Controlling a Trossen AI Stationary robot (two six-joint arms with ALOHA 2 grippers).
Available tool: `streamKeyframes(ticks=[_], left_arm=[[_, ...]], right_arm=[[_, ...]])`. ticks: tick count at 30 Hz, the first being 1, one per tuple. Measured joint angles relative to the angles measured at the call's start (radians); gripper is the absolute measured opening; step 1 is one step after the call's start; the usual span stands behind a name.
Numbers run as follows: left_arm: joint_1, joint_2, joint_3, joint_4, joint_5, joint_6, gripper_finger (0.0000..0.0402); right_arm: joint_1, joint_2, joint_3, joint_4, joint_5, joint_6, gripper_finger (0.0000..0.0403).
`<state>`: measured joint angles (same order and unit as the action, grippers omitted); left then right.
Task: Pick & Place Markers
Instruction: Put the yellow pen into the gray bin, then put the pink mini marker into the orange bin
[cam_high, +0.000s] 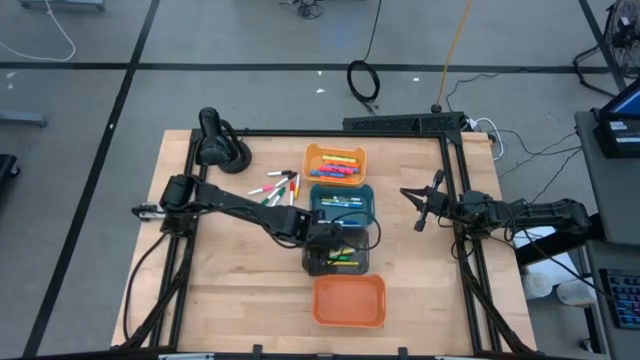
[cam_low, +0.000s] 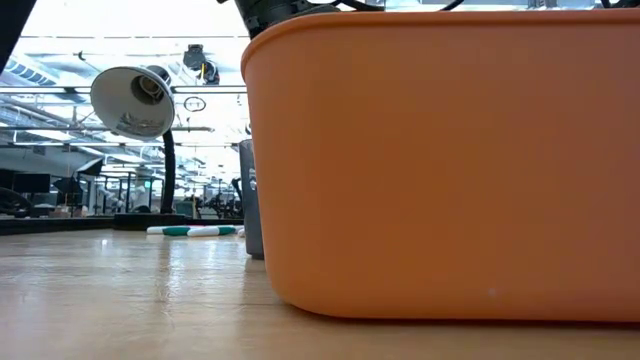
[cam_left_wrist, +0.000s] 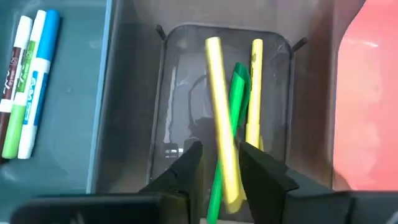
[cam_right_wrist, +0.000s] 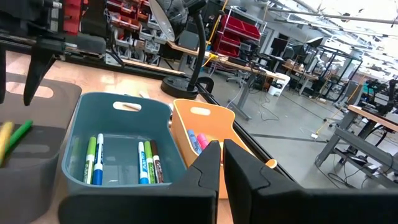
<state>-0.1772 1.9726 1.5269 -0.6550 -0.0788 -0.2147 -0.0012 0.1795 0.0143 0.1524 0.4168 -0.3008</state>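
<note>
The left gripper (cam_left_wrist: 219, 163) hangs over the grey bin (cam_left_wrist: 134, 93), its fingers parted around a yellow marker (cam_left_wrist: 221, 118); the picture does not settle whether the pads touch the barrel. That marker's long axis runs away from the gripper, along the bin's length, slightly slanted, its near end between the fingertips. Just beside it lies a green marker (cam_left_wrist: 233, 106) on nearly the same line, partly under the yellow one, and a second yellow marker (cam_left_wrist: 255, 93) lies parallel on the far side of both.

To one side of the gripper sits the teal bin (cam_left_wrist: 74, 93), holding a blue marker (cam_left_wrist: 38, 81), a green-bodied one (cam_left_wrist: 22, 87) and a dark one at the edge, all parallel; the printing on their white barrels is too small to read. On the other side is the orange bin (cam_left_wrist: 367, 93).

Farther off, in the high view, the light orange bin (cam_high: 335, 163) holds pink, yellow and blue markers, and loose markers (cam_high: 278, 187) lie on the wooden table (cam_high: 220, 280) beside it.

The right gripper (cam_right_wrist: 221, 163) is closed and holds nothing, well apart from the bins at the table's right side.
</note>
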Motion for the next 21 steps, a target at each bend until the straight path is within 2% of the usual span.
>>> streamKeyframes(ticks=[3,7,9,13,16,21], left_arm=[[0.0,-0.027,0.0,-0.037,0.011,0.0,0.0117],[0.008,-0.116,0.0,-0.178,0.006,-0.01,0.0127],[0.012,-0.181,0.0,-0.245,-0.042,-0.031,0.0127],[0.013,-0.32,0.0,-0.373,-0.222,-0.051,0.012],[0.027,-0.412,0.0,-0.446,-0.367,-0.156,0.0115],[0.147,-0.514,0.001,-0.581,-0.385,-0.317,0.0137]], right_arm=[[0.0,0.0,0.0,0.0,0.0,0.0,0.0011],[0.0,0.0,0.0,0.0,0.0,0.0,0.0011],[0.0,0.0,0.0,0.0,0.0,0.0,0.0011],[0.0,0.0,0.0,0.0,0.0,0.0,0.0011],[0.0,0.0,0.0,0.0,0.0,0.0,0.0011],[0.0,0.0,0.0,0.0,0.0,0.0,0.0011]])
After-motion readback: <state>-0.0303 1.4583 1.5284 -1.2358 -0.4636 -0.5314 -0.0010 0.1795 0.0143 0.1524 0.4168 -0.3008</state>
